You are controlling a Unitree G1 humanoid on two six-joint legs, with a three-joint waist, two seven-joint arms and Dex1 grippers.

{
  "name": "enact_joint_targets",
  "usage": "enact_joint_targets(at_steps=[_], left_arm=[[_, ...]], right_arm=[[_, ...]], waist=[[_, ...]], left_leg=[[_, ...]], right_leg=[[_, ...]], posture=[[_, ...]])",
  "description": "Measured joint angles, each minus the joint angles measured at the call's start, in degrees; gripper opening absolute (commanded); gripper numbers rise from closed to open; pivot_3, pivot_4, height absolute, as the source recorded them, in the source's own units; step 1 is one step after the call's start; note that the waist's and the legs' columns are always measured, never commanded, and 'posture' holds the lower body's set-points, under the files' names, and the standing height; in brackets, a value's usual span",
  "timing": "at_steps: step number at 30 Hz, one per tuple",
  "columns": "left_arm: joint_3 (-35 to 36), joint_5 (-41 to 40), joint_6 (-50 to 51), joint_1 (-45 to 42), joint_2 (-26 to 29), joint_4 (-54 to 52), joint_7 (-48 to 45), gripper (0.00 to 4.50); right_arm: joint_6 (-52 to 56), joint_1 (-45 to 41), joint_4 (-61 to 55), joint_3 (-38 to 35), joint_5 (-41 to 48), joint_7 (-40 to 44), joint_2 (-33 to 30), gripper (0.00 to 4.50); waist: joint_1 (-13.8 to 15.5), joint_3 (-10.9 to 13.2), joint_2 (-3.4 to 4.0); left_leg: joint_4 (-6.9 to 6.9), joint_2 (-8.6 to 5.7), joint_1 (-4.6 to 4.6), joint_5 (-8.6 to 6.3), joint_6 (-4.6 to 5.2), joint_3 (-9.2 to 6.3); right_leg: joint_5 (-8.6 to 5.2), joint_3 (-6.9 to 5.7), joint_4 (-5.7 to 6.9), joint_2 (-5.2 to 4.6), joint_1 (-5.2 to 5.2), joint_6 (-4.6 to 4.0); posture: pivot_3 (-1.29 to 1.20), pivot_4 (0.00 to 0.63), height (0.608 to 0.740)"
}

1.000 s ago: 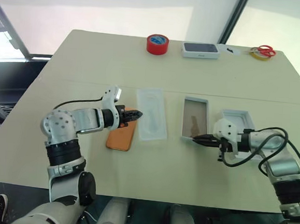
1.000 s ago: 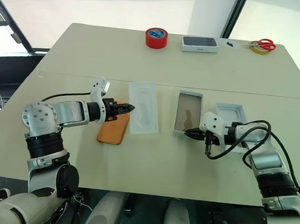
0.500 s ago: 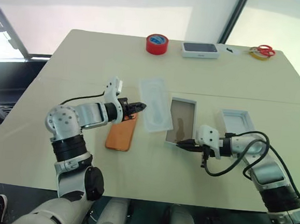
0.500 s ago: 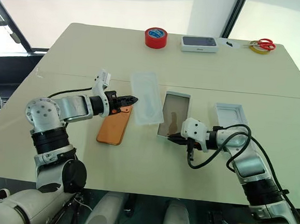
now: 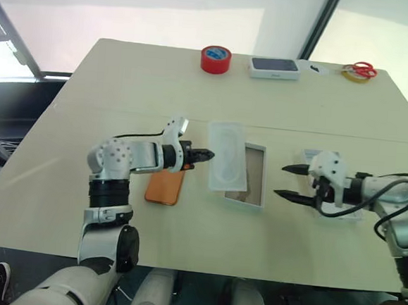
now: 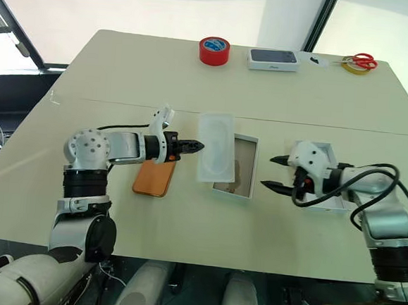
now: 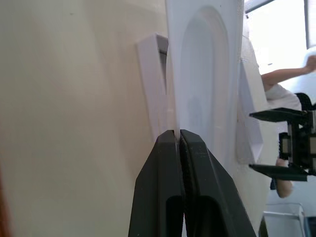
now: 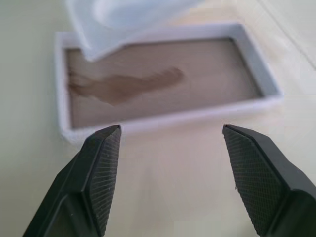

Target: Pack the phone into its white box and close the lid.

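The phone [image 5: 164, 186] lay on the table [image 5: 125, 83], left of the moulded insert [image 5: 225, 165], which partly overlapped the white box [image 5: 253, 182]. The lid [image 6: 328, 197] was seen further right, with tape [image 5: 215, 59], a thicker box [image 5: 273, 68] and scissors [image 5: 359, 68] ranged along the far edge.

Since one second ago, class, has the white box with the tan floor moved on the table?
Yes. The white box has slid toward the robot's left, away from the lid, and now lies partly under the white moulded insert.

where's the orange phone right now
In the head views, the phone lies flat on the table on the robot's left, just under the left gripper and left of the white moulded insert.
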Motion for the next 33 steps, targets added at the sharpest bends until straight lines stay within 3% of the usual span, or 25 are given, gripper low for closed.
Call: enact_joint_targets(at_steps=[9, 12, 18, 22, 25, 30, 33], left_arm=[[-6.2, 2.6, -3.4, -2.3, -2.4, 5.7, -3.7, 0.0], [-7.4, 3.3, -4.1, -3.1, -2.5, 6.8, -5.3, 0.88], [-8.5, 3.5, -3.4, -3.1, -2.0, 6.8, -7.5, 3.87], [-12.4, 5.9, -7.2, -3.6, 3.7, 5.9, -11.7, 3.87], [-14.9, 8.9, -14.8, -3.4, 9.2, 2.8, -16.3, 3.96], [-21.1, 17.4, -36.9, 3.4, 18.8, -4.0, -28.4, 3.96], [-21.9, 20.6, -50.3, 12.6, 24.7, -5.4, -37.8, 3.96]], right_arm=[[-1.1, 2.3, 1.2, -1.7, 0.0, -3.0, 0.5, 3.43], [-2.0, 2.7, 0.9, -1.8, 0.0, -4.3, 0.5, 3.49], [-4.1, 2.8, 1.0, -2.9, -0.4, -6.3, 0.5, 3.49], [-4.5, 2.5, 1.1, -2.9, -0.6, -7.4, 1.3, 3.49], [-4.5, -0.1, 1.5, -2.6, -0.5, -8.5, 4.1, 2.63], [-5.4, -5.2, 1.4, -0.2, -2.1, -10.9, 7.4, 0.08], [-6.7, -7.1, 1.4, 4.4, -5.7, -14.6, 12.8, 0.03]], waist=[[-0.1, 0.0, 0.01], [-0.1, 0.0, 0.0], [-0.1, 0.0, 0.01], [-0.3, 0.0, 0.02], [-0.4, 0.0, 0.07], [-0.2, 0.0, 0.1], [-0.5, 0.0, 0.09]], left_leg=[[-0.03, 0.0, -0.01, 0.01, 0.0, 0.05], [0.03, 0.0, 0.0, 0.01, 0.01, 0.04], [0.01, 0.01, -0.01, 0.01, 0.01, 0.03], [-0.03, 0.03, 0.01, 0.01, 0.0, 0.06], [-0.07, 0.06, 0.01, 0.04, -0.04, 0.08], [-0.25, 0.04, 0.04, 0.04, -0.06, 0.16], [-0.65, 0.05, 0.06, 0.27, -0.39, 0.32]], right_leg=[[0.01, 0.0, 0.02, -0.01, 0.03, 0.02], [0.01, 0.0, 0.02, -0.01, 0.06, 0.02], [0.01, 0.0, 0.02, -0.01, 0.05, 0.02], [0.01, 0.01, 0.02, 0.01, 0.01, 0.01], [0.03, 0.03, 0.04, 0.02, -0.05, -0.01], [0.03, 0.1, -0.08, -0.01, -0.22, -0.03], [0.05, 0.31, -0.08, -0.01, -0.35, -0.07]], posture=[[0.0, 0.15, 0.74], [0.0, 0.15, 0.74], [0.0, 0.15, 0.74], [0.0, 0.15, 0.74], [0.0, 0.15, 0.74], [0.0, 0.15, 0.74], [0.0, 0.15, 0.74]])
